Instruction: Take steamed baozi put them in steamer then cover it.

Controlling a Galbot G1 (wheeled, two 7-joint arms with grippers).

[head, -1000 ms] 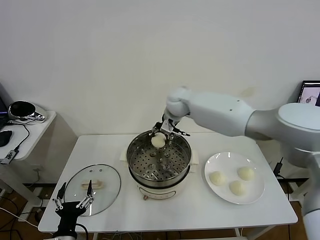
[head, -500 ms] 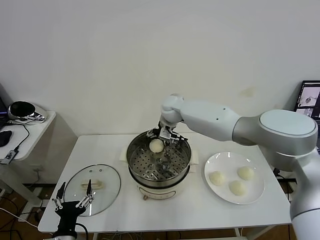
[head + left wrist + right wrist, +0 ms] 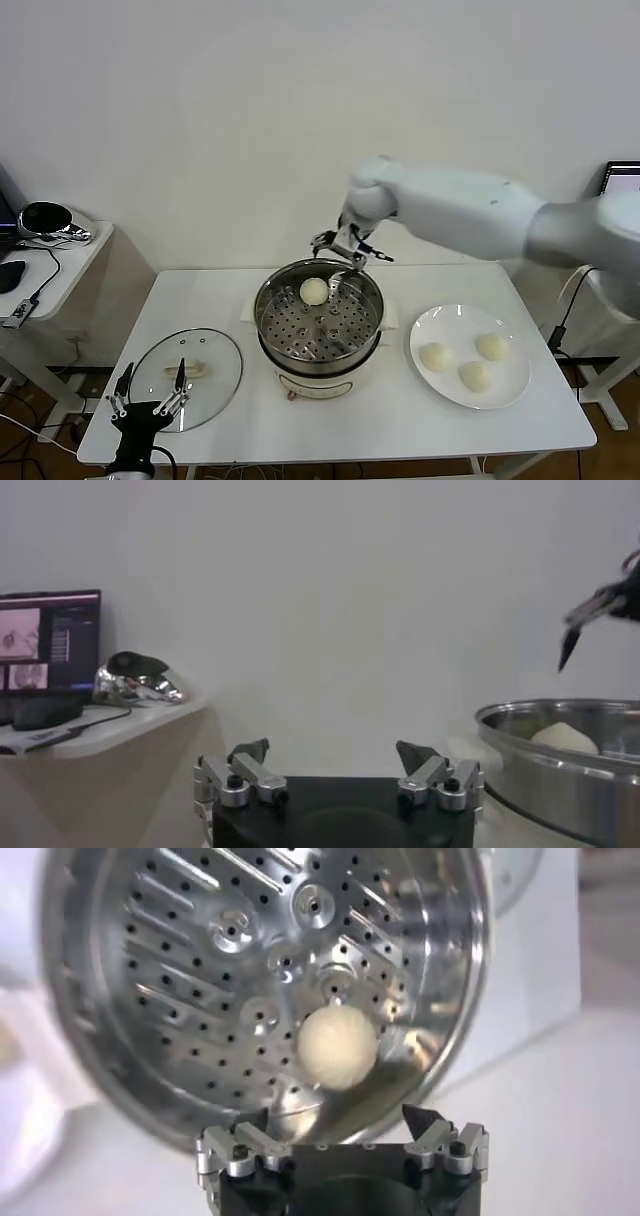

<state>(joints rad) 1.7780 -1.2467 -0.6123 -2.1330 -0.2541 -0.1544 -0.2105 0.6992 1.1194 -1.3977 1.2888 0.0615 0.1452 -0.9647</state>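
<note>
One cream-white baozi (image 3: 314, 291) lies on the perforated tray at the far side of the steel steamer (image 3: 268, 325); it also shows in the right wrist view (image 3: 339, 1045) and in the left wrist view (image 3: 565, 738). Three more baozi (image 3: 433, 356) (image 3: 491, 346) (image 3: 474, 376) sit on the white plate (image 3: 515, 385) to the right. My right gripper (image 3: 350, 248) is open and empty, raised above the steamer's far rim. My left gripper (image 3: 148, 401) is open and empty, raised above the table's front left, next to the glass lid (image 3: 215, 365).
The steamer stands on a white electric base (image 3: 315, 384) at the table's middle. A side table (image 3: 60, 262) at the far left carries a shiny dark object (image 3: 44, 219) and cables. A monitor (image 3: 622, 186) stands at the far right edge.
My right gripper let go of the baozi on the steamer tray, opened, and rose up and to the right, away from the bun. The left arm has not moved.
</note>
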